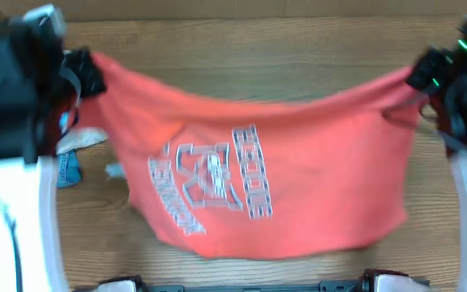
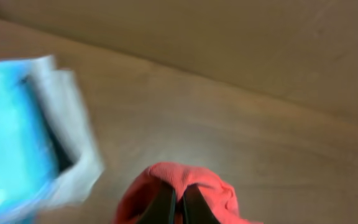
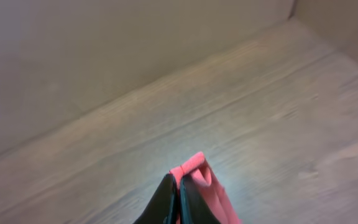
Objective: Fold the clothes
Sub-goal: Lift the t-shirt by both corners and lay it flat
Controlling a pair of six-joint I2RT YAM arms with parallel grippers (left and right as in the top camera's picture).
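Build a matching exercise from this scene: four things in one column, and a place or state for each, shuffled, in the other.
1 red T-shirt
2 left gripper
3 right gripper
4 light blue garment

a shut on shirt fabric, no blue in its view
b lying at the robot's left side
c spread between both grippers
d shut on shirt fabric, blue cloth in its view

Pairs: 1-c, 2-d, 3-a, 4-b

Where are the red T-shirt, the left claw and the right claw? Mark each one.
red T-shirt (image 1: 323,154), overhead view, plain cloth right of the chest lettering.
left claw (image 2: 179,194), left wrist view, between its fingertips, shut on bunched shirt cloth.
right claw (image 3: 178,188), right wrist view, between its fingertips, shut on shirt cloth.
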